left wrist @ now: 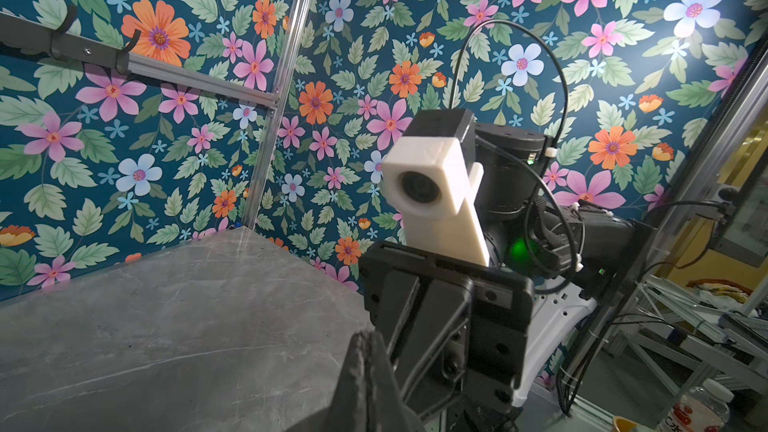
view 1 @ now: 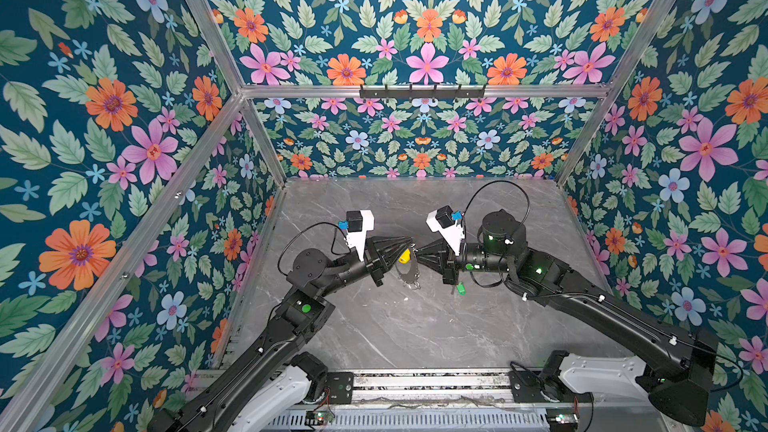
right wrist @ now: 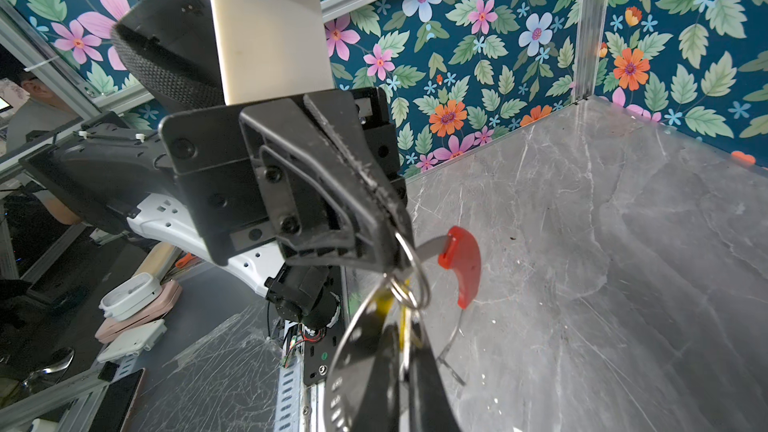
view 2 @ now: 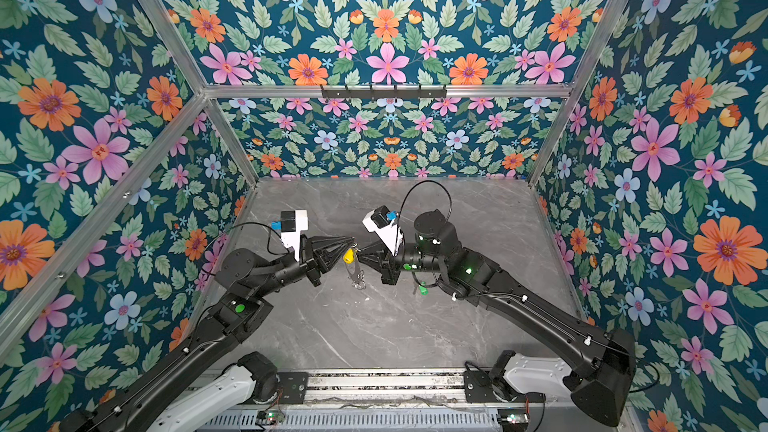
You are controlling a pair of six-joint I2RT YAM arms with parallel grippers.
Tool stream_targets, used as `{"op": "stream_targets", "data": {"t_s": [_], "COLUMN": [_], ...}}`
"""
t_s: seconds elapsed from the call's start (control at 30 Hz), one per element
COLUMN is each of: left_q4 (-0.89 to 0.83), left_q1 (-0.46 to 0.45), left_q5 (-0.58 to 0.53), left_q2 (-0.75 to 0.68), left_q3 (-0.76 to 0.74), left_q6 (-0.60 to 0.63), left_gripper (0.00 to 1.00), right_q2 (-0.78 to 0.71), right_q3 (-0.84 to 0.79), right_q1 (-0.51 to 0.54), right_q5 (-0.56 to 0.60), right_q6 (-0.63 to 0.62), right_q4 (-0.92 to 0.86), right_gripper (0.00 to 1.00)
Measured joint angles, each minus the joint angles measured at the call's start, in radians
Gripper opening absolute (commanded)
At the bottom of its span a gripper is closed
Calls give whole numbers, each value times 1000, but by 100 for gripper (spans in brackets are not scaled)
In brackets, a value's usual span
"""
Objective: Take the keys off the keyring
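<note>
Evidently, the keyring [view 1: 410, 283] hung in mid-air, gripped from both sides
Left fingers [right wrist: 390, 226] were clamped shut on its wire beside the red sleeve [right wrist: 463, 263], probably to hold the loop off the tabletop [view 1: 415, 326] so the hanging yellow key [view 1: 404, 256] could be worked along it; right fingers [view 1: 419, 254] were closed tight on that key. Small silver rings [right wrist: 409, 297] crowded the grip and looked likely to snag. The green key [view 1: 460, 288] lay loose on the tabletop under the right arm [view 1: 540, 276], well apart from the loop
</note>
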Motion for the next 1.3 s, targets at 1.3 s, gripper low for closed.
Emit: {"op": "stream_targets", "data": {"t_s": [1.3], "left_q4": [-187], "left_q1": [1], "left_q5": [-191], "left_q2": [-122], "left_q3": [-58], "left_q6": [93], "left_gripper": [0], "right_q2": [-160], "right_q3": [-300], "right_q1": [-235], "right_q5": [108], "right_q6": [113], "right_q4": [11], "right_gripper": [0]}}
